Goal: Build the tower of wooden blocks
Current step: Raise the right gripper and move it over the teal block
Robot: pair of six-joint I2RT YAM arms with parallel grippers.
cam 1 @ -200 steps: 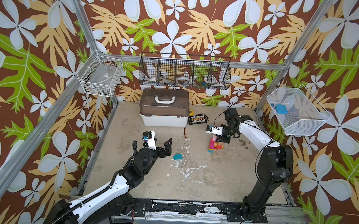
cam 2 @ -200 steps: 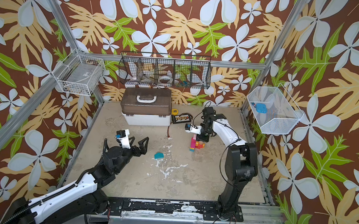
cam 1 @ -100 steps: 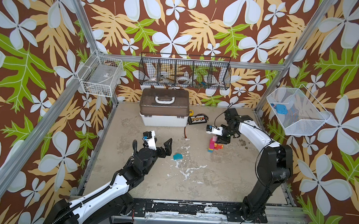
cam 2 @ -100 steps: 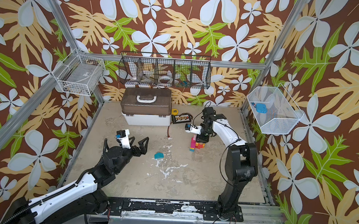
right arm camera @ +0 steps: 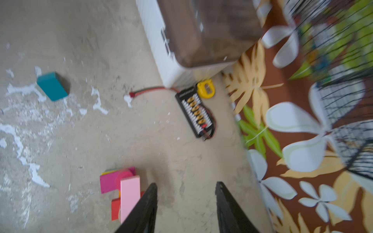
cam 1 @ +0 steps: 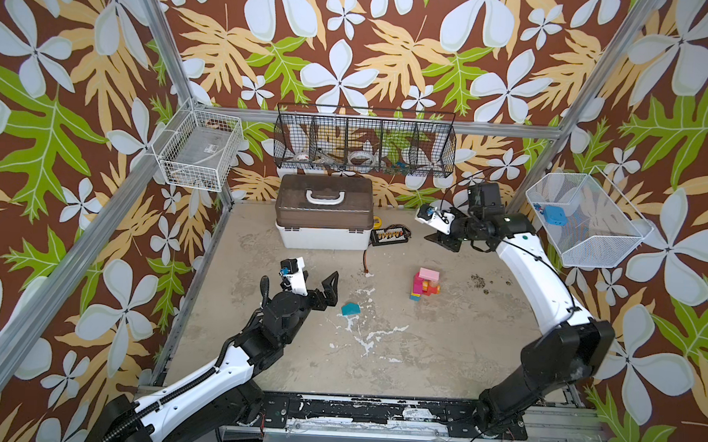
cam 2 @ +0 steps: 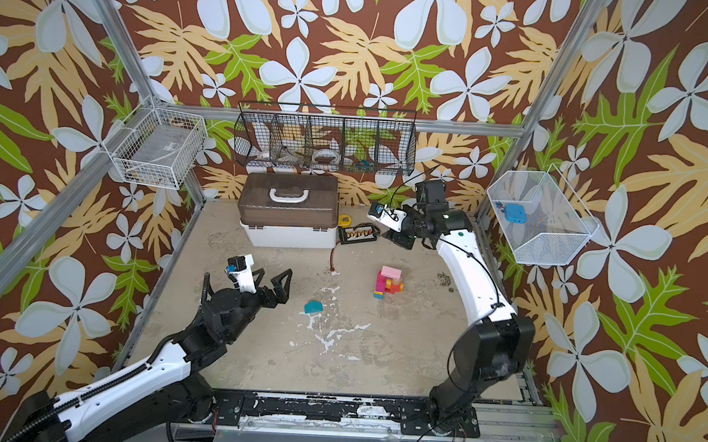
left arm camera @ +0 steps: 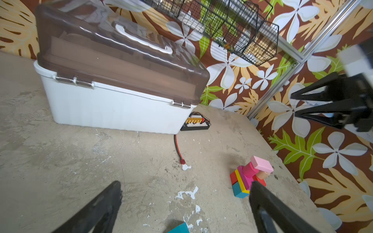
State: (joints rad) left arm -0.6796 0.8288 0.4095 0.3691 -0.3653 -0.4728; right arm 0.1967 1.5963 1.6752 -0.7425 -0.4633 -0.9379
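Note:
The tower (cam 1: 424, 284) (cam 2: 388, 283) stands right of the floor's middle. A pale pink bar tops it, over magenta, yellow, red and blue wood blocks. A teal roof piece (cam 1: 350, 309) (cam 2: 313, 307) lies alone on the floor to its left. My left gripper (cam 1: 320, 282) (left arm camera: 185, 185) hovers open and empty just left of the teal piece (left arm camera: 179, 229). My right gripper (cam 1: 443, 240) (right arm camera: 185, 187) hangs open and empty, raised behind the tower (right arm camera: 123, 187) near the back right corner. Its view is blurred.
A white toolbox with a brown lid (cam 1: 323, 212) stands at the back. A black-and-orange board (cam 1: 390, 234) with a red wire (cam 1: 365, 262) lies beside it, next to a yellow tape measure (right arm camera: 205, 88). Wire baskets (cam 1: 364, 143) (cam 1: 585, 221) hang on the walls.
My right gripper has opened, let go of the pink bar on the tower and pulled up and back toward the rear wall. The left arm has not moved.

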